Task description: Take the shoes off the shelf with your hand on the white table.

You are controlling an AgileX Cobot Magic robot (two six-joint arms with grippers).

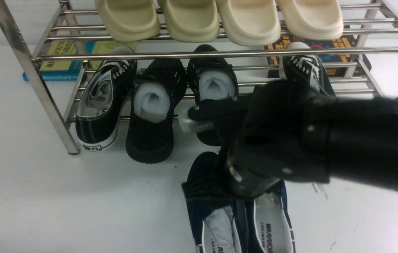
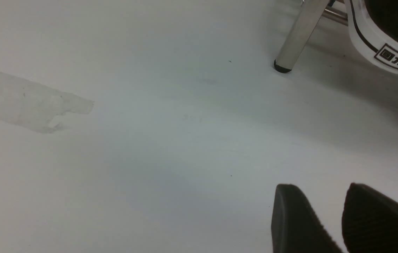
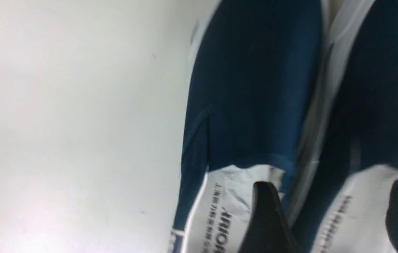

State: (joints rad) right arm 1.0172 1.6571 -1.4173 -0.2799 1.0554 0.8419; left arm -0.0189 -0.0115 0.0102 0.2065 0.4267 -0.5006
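Note:
The pair of navy-blue shoes [image 1: 199,211] stands side by side on the white table [image 1: 44,196] in front of the steel shelf [image 1: 27,63], off the rack. Their white "WARRIOR" insoles and crumpled paper show. My right gripper [image 1: 244,196] hangs right over their openings, largely hidden under the black arm. In the right wrist view the right gripper [image 3: 334,182] is open wide: one finger [image 3: 265,218] is over the nearer shoe's [image 3: 248,88] insole, the other over the second shoe [image 3: 378,88], astride their inner walls. My left gripper [image 2: 322,186] is open, empty, low over bare table [image 2: 150,140].
The lower tier holds two black lace-up sneakers [image 1: 100,102] and two all-black shoes with foam rolls [image 1: 153,112]. Cream slippers [image 1: 188,21] sit on the top tier. Books [image 1: 58,59] lie behind. A shelf leg [image 2: 299,35] and a sneaker heel [image 2: 385,45] are near the left gripper.

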